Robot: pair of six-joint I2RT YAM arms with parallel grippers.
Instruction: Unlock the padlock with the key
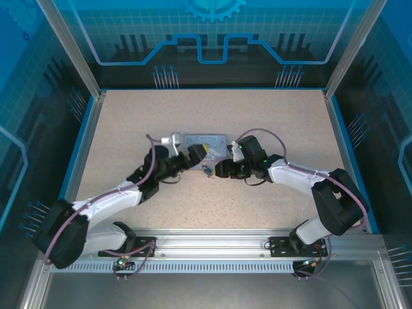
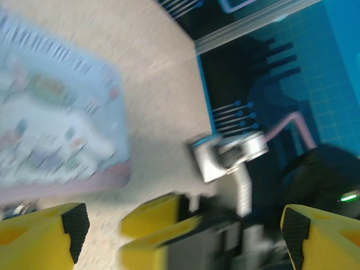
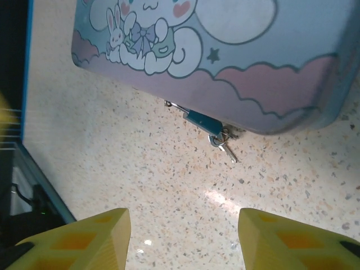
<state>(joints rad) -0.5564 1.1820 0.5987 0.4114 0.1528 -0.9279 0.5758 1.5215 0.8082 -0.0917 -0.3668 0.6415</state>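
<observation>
The small teal padlock (image 3: pixel 202 121) hangs at the lower edge of the cartoon-printed tin (image 3: pixel 225 50) and lies on the speckled table. The thin key (image 3: pixel 226 149), on a little ring, lies at the padlock's free end; whether it sits in the keyhole I cannot tell. My right gripper (image 3: pixel 183 242) hovers a short way back from the padlock, open, with bare table between its yellow fingers (image 3: pixel 90 239). In the top view the padlock (image 1: pixel 206 170) lies between my left gripper (image 1: pixel 193 156) and right gripper (image 1: pixel 220 168). The left gripper (image 2: pixel 180 242) is open and holds nothing; its view is blurred.
The tin (image 1: pixel 206 145) stands mid-table, its blurred lid (image 2: pixel 56 112) at the left of the left wrist view. There the right arm's yellow fingers (image 2: pixel 157 219) and silver bracket (image 2: pixel 225 154) are close in front. Blue rails (image 1: pixel 335 135) edge the table.
</observation>
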